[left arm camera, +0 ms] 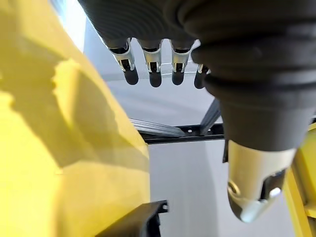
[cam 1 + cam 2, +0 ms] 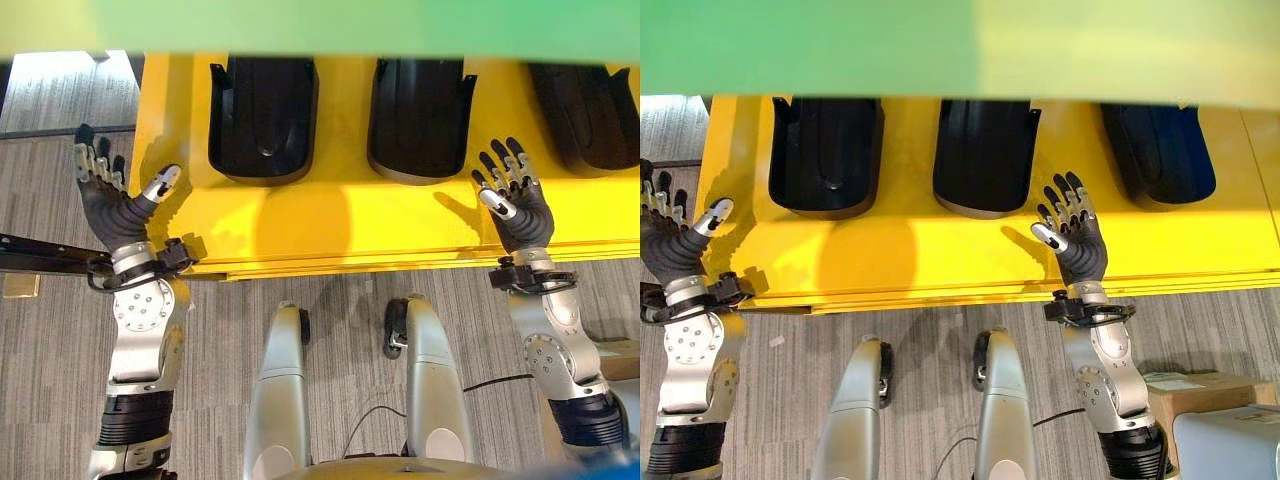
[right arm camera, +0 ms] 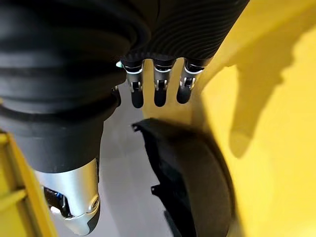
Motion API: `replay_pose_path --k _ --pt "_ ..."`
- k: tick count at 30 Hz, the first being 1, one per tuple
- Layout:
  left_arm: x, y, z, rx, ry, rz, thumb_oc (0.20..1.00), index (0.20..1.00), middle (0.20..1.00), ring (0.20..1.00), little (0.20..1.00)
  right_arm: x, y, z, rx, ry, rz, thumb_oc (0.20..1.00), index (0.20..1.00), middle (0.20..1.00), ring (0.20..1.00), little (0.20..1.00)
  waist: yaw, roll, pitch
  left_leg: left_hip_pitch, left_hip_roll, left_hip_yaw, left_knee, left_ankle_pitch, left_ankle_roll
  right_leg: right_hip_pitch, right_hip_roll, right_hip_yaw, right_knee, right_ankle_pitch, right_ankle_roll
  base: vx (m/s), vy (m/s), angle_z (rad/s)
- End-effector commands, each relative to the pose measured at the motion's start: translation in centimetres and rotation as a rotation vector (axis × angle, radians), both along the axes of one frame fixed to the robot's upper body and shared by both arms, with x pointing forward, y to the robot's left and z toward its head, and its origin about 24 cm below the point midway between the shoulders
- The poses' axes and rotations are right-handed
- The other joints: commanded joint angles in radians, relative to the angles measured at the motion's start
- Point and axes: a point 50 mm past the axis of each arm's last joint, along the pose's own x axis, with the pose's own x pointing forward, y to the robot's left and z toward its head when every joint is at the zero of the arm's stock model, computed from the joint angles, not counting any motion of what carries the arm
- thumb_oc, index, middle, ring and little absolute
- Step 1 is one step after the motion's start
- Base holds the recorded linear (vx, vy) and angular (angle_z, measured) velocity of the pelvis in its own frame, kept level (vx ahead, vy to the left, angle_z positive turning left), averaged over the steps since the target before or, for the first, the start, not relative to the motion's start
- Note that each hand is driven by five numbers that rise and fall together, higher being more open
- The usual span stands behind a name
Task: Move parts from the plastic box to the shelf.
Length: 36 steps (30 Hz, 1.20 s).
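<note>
Three black curved plastic parts lie on the yellow shelf [image 2: 330, 225]: one at the left [image 2: 262, 115], one in the middle [image 2: 420, 115], one at the right [image 2: 592, 110]. My left hand [image 2: 108, 205] hangs open at the shelf's left edge, fingers spread, holding nothing. My right hand [image 2: 515, 200] is open above the shelf's front, between the middle and right parts, and is empty too. In the right wrist view a black part [image 3: 197, 182] lies just past the straight fingers [image 3: 158, 91].
A green board [image 2: 320, 25] crosses the top of the head views. Grey carpet floor [image 2: 50, 380] lies in front of the shelf. A cardboard box [image 2: 1200, 390] and a grey-blue bin [image 2: 1230, 445] stand at the lower right.
</note>
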Motion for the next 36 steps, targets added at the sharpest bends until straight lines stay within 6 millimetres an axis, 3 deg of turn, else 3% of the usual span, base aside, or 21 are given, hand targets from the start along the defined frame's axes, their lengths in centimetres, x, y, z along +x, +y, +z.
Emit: replay_pose_path --k 1,9,18,29,36 --pt "-0.3 -1.0 1.5 0.048 -0.105 -0.049 1.0 1.0 1.0 1.0 1.0 -0.5 0.4 3.3 -0.039 -0.193 -0.025 1.0 1.0 1.0 1.0 1.0 0.011 0.01 -0.023 -0.014 0.069 -0.02 -0.015 -0.015 0.005 0.06 -0.01 0.027 -0.069 0.011 0.01 0.0 0.0 0.0" --pt "0.6 -2.1 0.4 0.044 -0.035 -0.121 1.0 1.0 1.0 1.0 1.0 0.2 2.5 5.3 -0.023 -0.256 0.062 1.0 1.0 1.0 1.0 1.0 0.026 0.006 -0.019 -0.012 0.066 -0.022 -0.025 -0.006 0.005 0.07 -0.008 0.022 -0.082 0.023 0.009 0.0 0.0 0.0" --pt "1.2 -2.2 -0.4 0.011 0.004 -0.111 1.0 1.0 1.0 1.0 1.0 1.5 4.9 5.1 0.026 -0.197 0.166 1.0 1.0 1.0 1.0 1.0 0.042 0.009 -0.011 -0.019 0.063 -0.023 -0.018 -0.002 0.007 0.065 -0.012 0.021 -0.072 0.023 0.007 0.0 0.0 0.0" --pt "1.6 -2.4 -1.2 -0.014 0.048 -0.108 1.0 1.0 1.0 1.0 1.0 3.1 6.3 2.7 0.021 -0.038 0.2 1.0 1.0 1.0 1.0 1.0 0.056 0.015 -0.005 -0.031 0.057 -0.023 -0.008 -0.001 0.011 0.058 -0.017 0.018 -0.06 0.021 0.006 0.0 0.0 0.0" --pt "1.7 -2.4 -1.7 -0.026 0.066 -0.105 1.0 1.0 1.0 1.0 1.0 3.8 5.3 0.1 -0.02 0.083 0.108 1.0 1.0 1.0 1.0 1.0 0.056 0.018 -0.002 -0.042 0.053 -0.024 -0.005 0.002 0.012 0.048 -0.019 0.016 -0.054 0.021 0.005 0.0 0.0 0.0"
